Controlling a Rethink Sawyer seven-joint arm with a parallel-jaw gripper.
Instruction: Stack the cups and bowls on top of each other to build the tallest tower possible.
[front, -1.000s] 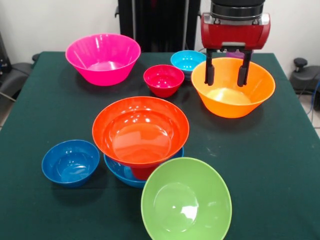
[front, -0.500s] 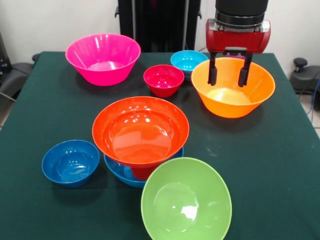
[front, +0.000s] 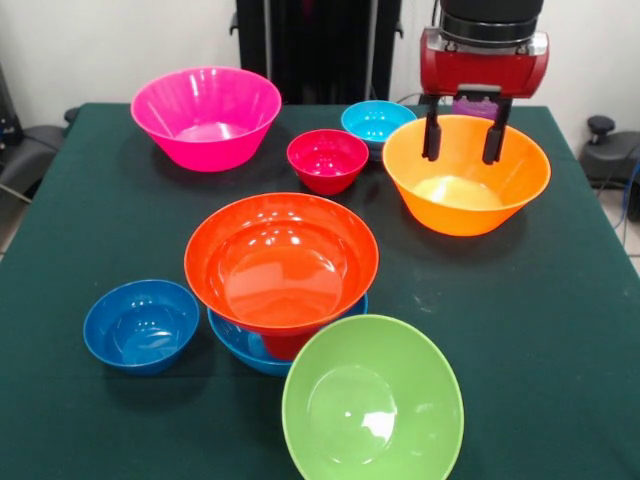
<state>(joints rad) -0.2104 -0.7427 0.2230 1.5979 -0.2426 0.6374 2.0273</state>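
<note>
The tower stands near the table's middle: a red-orange bowl (front: 280, 260) rests on an orange-red cup (front: 289, 346), which stands in a sky-blue bowl (front: 232, 340). The orange bowl (front: 462, 208) sits apart at the right. My gripper (front: 462, 152) is open and empty, hanging over the far part of that bowl with its fingers (front: 432, 140) well above the rim. A bit of the purple cup (front: 478, 104) shows behind the gripper. The other bowls stand alone: pink (front: 205, 115), magenta-red (front: 327, 158), cyan (front: 372, 120), dark blue (front: 140, 325) and lime green (front: 372, 400).
The dark green table (front: 540, 330) has bare cloth to the right of the tower and in front of the orange bowl. The black pedestal (front: 315, 45) stands behind the far edge.
My gripper has come down and drifted slightly right and back over the orange bowl, still open. The bowls and cups have not moved.
</note>
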